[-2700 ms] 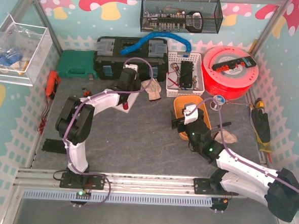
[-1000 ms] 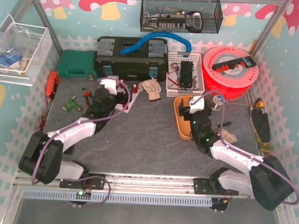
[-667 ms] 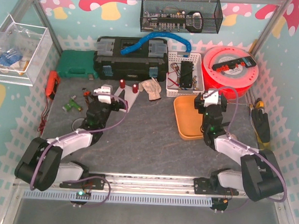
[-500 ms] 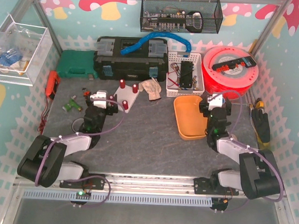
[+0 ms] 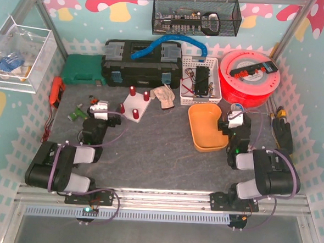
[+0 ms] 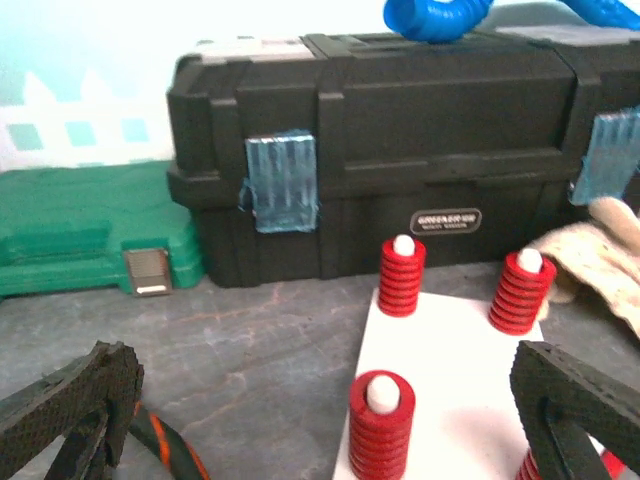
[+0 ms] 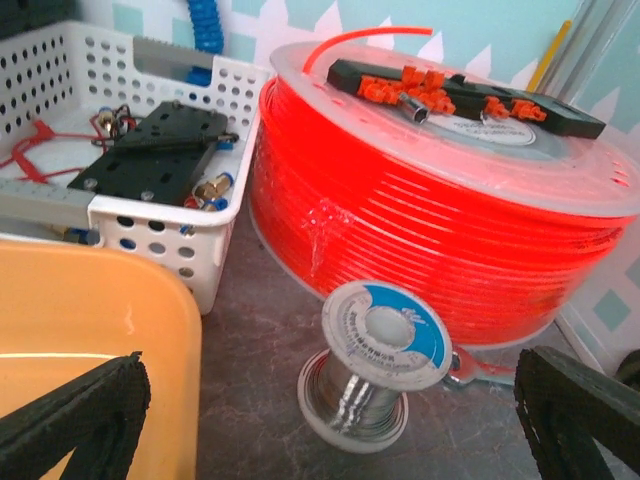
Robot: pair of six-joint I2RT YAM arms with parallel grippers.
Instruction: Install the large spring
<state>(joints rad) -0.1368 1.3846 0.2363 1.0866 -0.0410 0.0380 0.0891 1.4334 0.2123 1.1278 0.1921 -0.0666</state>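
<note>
At your far left the green case (image 5: 82, 70) lies by the back fence, right up against the left end of the black toolbox (image 5: 143, 62). Your left arm is folded low on the table. Your left gripper (image 6: 320, 410) points towards the toolbox with its jaws spread wide. Its fingers (image 6: 70, 405) sit at the two edges of the wrist view, and nothing is held between them. An orange-handled tool (image 6: 165, 450) lies on the table just beside the left finger. Just right of that gripper, in front of the toolbox, rests the white plate (image 5: 138, 102), and the springs (image 6: 402, 278) are there. They are four red coils, each on a post of the plate and apart from both grippers. You cannot tell from these views which one is the large one. A beige rag (image 5: 163, 95) lies just right of the plate, near the toolbox. Further right stands the white basket (image 7: 165, 235) with black parts in it, and in front of it lies the orange tray (image 5: 205, 132). Your right arm is folded low too, just right of the tray. Your right gripper (image 7: 330, 400) faces the back wall with its jaws also wide apart, holding nothing. Ahead of it a small wire reel (image 7: 380, 335) stands on the table, just in front of the big red spool (image 7: 440, 210), which lies beside the basket.
</note>
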